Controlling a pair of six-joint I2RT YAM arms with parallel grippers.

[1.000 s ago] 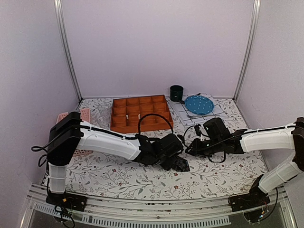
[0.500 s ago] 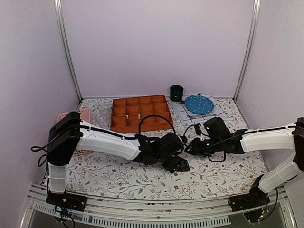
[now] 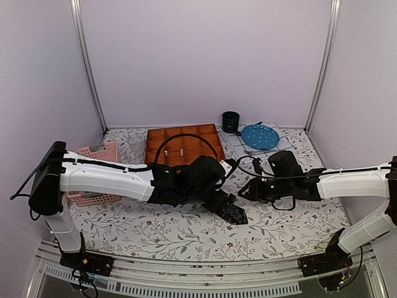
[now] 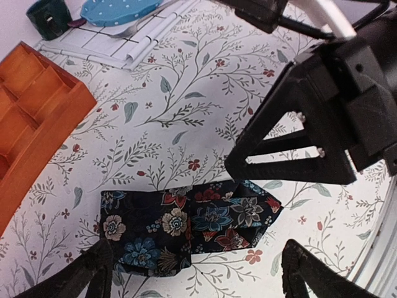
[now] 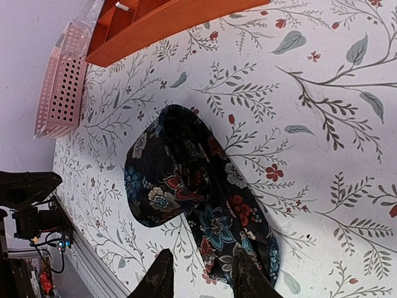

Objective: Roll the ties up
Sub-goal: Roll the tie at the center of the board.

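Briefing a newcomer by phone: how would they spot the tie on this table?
Start at the orange compartment tray at the back of the pale floral tablecloth. Come toward the near edge: the tie is the bundled fabric there, near-black with bright flowers.

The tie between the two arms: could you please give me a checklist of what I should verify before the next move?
1. Left fingers open and off the tie: ok, they stand wide on either side of it.
2. Right fingers free of the tie: cannot tell, they stand narrow just over its end.
3. Tie rolled tight: cannot tell; it lies as a short, flat bundle with the pointed end sticking out.
4. Tie apart from the orange tray: ok.
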